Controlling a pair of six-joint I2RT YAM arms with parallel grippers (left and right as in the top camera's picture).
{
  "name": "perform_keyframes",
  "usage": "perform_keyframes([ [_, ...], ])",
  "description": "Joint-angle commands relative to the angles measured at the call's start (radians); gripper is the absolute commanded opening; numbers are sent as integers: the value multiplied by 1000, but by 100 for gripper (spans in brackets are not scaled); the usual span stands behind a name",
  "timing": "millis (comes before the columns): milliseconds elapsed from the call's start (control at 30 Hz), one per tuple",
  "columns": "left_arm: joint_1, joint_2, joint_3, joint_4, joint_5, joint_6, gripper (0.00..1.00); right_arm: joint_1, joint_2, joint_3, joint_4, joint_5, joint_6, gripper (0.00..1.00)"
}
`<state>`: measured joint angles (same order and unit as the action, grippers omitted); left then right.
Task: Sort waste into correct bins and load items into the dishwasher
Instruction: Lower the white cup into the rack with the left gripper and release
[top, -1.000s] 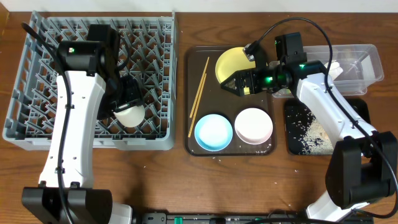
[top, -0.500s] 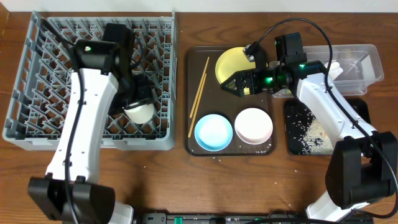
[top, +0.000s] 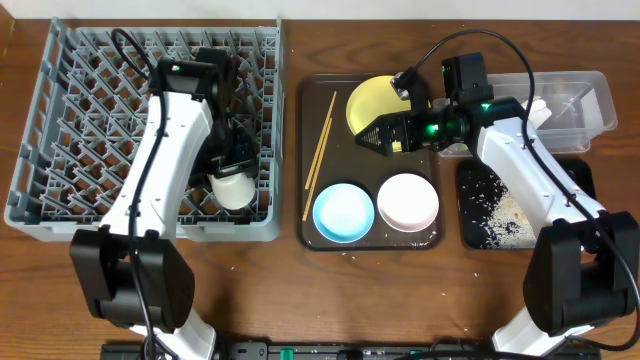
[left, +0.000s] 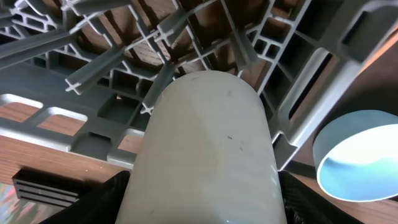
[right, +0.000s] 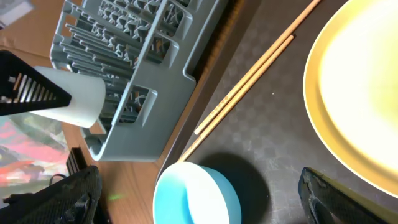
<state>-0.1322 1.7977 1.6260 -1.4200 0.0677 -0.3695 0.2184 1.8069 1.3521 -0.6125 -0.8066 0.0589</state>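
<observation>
Wooden desk: left pincer pinched the small white cup over the grey rack, near-right corner, presumably to seat it among pegs. Right pincer spread beside yellow plate, likely readying pickup.

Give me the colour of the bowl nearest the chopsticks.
Light blue. The bowl shows best in the overhead view.
</observation>
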Motion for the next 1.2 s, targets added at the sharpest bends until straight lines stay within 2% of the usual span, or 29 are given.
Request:
perform_keyframes([
  [0,-2,13,-35,11,-16,-24,49,5,-19,7,-2,-2,-24,99],
  [333,-2,13,-147,124,-8,-36,50,5,-19,7,-2,-2,-24,99],
  [367,-2,13,-148,131,-8,-36,52,5,-19,7,-2,-2,-24,99],
  [467,-3,13,-149,140,-8,-35,67,5,-19,7,-4,-2,-24,99],
  [633,-3,13,-149,139,-5,-35,79,5,-19,7,-6,-2,-24,99],
  [767,-3,13,-149,139,3,-35,86,5,-19,7,-6,-2,-24,99],
  [967,-3,13,-149,139,3,-35,90,5,-19,7,-6,-2,-24,99],
  [1167,-4,9,-93,100,3,0,91,5,-19,7,0,19,-34,99],
])
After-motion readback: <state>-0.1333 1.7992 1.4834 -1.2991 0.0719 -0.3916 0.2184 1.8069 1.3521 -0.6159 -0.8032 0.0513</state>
